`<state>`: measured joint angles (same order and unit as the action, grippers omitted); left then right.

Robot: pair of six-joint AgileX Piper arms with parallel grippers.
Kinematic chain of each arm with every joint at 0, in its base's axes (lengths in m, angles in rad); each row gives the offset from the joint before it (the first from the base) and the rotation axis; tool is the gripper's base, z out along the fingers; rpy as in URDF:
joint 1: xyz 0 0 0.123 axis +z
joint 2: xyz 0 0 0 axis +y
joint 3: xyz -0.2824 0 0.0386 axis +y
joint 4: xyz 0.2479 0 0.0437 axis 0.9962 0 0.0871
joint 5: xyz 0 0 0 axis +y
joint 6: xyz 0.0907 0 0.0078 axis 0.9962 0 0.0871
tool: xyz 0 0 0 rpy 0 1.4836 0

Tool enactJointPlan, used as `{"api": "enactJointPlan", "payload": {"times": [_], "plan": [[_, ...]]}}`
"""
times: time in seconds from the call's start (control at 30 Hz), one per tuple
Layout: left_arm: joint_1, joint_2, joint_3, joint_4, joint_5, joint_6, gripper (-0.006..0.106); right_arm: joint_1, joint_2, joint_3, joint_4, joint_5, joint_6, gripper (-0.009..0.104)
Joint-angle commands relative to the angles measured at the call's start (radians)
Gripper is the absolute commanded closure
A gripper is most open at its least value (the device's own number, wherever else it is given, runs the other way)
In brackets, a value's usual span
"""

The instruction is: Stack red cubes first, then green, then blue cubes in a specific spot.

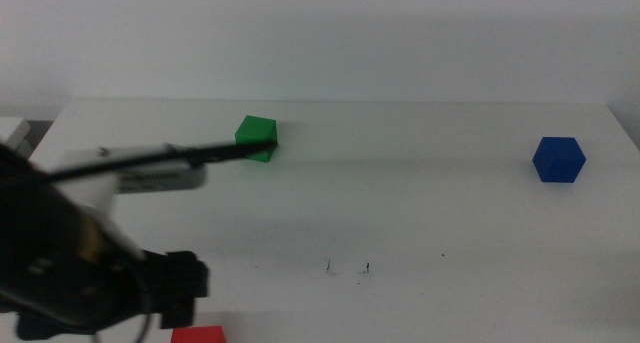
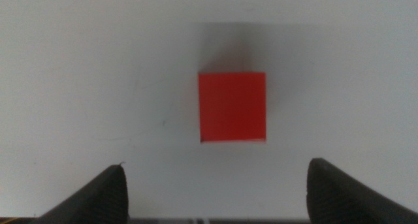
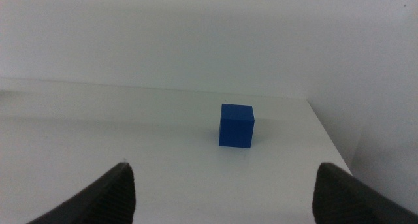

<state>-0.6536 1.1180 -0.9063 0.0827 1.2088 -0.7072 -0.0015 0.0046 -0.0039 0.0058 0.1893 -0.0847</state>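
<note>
From my seat at the remote station, I see the left arm (image 1: 70, 253) filling the table's 8 o'clock corner in the middle view, its dark bulk hanging over the red cube (image 1: 197, 334), of which only a sliver shows at about 7 o'clock on the near edge. The left gripper (image 2: 215, 185) is spread wide: in its wrist view the two jaws stand well apart with the red cube (image 2: 232, 107) lying on bare tabletop between and beyond their tips, touching neither. The green cube (image 1: 256, 138) sits far back at roughly 11 o'clock from the table's centre, with a thin black cable (image 1: 150, 160) from the left arm crossing in front of its lower edge (whether it touches the cube I cannot tell). The blue cube (image 1: 558, 160) rests alone out at about 2 o'clock, well apart from the others. The two small black marks (image 1: 347, 269) of the stacking spot lie near the table's centre-front, at 6 o'clock, with nothing on them. The right gripper (image 3: 222, 191) is out of the middle view; its wrist camera shows both jaws released and wide, grasping nothing, with the blue cube (image 3: 236, 125) ahead of them near the table's edge (image 3: 330, 136).
</note>
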Motion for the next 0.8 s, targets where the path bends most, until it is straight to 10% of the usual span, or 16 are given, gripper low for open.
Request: {"api": "enactJointPlan", "payload": {"times": [0.0,0.77], "plan": [[-0.078,0.054,0.009,0.102,-0.026,-0.158,0.007,-0.009,-0.005,0.004,-0.006,-0.013,-0.002,0.002],[0.016,0.287,0.219,-0.049,-0.445,-0.023,0.01,-0.009,-0.005,0.004,-0.006,-0.013,-0.002,0.002]]}}
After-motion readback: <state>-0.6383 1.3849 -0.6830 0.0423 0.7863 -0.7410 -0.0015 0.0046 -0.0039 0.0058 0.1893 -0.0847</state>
